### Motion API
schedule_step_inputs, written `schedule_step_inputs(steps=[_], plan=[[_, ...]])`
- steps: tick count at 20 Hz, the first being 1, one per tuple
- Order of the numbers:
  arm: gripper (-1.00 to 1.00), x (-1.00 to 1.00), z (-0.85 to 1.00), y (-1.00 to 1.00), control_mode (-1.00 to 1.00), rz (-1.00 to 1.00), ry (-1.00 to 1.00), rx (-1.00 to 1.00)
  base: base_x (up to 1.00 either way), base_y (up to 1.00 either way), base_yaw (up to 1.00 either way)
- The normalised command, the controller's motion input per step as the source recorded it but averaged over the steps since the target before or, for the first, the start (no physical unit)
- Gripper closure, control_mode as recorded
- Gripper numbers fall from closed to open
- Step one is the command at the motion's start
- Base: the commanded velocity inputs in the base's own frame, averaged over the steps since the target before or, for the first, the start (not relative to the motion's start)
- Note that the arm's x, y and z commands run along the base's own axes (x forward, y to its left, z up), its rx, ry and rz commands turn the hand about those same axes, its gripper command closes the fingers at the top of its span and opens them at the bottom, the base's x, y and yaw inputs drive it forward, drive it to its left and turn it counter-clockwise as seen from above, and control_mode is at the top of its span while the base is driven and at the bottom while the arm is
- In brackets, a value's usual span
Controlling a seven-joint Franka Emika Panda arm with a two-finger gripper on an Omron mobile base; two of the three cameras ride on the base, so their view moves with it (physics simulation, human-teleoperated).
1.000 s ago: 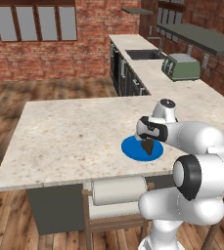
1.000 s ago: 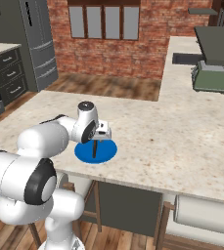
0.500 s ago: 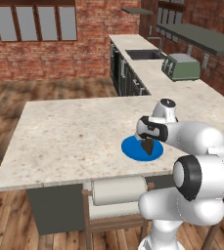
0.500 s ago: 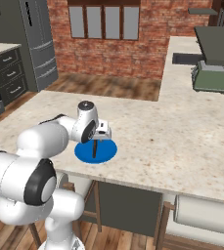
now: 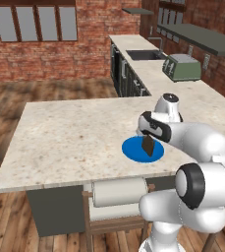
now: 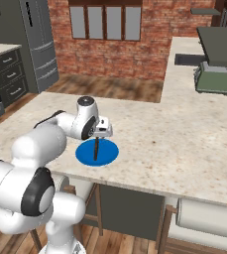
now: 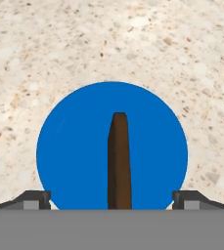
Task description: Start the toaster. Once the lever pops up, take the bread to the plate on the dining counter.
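One slice, the bread [image 7: 119,163], stands on edge in the middle of the blue plate [image 7: 69,151], near the table's [image 5: 70,142] front edge by the robot. My gripper [image 7: 112,197] is spread wide just above it, holding nothing, a finger well clear on each side. I judge the upright slice could topple if a finger clips it as I lift away.
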Motion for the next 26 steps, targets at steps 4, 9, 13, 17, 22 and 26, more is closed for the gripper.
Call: schedule_step_inputs(steps=[4,9,13,17,22,26], plan=[[-1.00,-0.26,0.42,0.04,-1.00,0.00,0.00,0.00,0.00,0.00,0.00],[-1.00,-0.57,0.46,0.15,-1.00,0.00,0.00,-0.01,0.00,0.00,0.00],[-1.00,-0.75,0.42,0.24,-1.00,-0.01,0.00,-0.03,0.00,0.00,0.00],[-1.00,-0.80,0.27,0.23,-1.00,-0.05,0.00,0.00,0.00,0.00,0.00],[-1.00,-0.81,0.28,0.10,-1.00,-0.10,0.00,0.00,0.00,0.00,0.00],[-1.00,-0.62,0.37,0.04,-1.00,-0.09,0.00,0.00,0.00,0.00,0.00]])
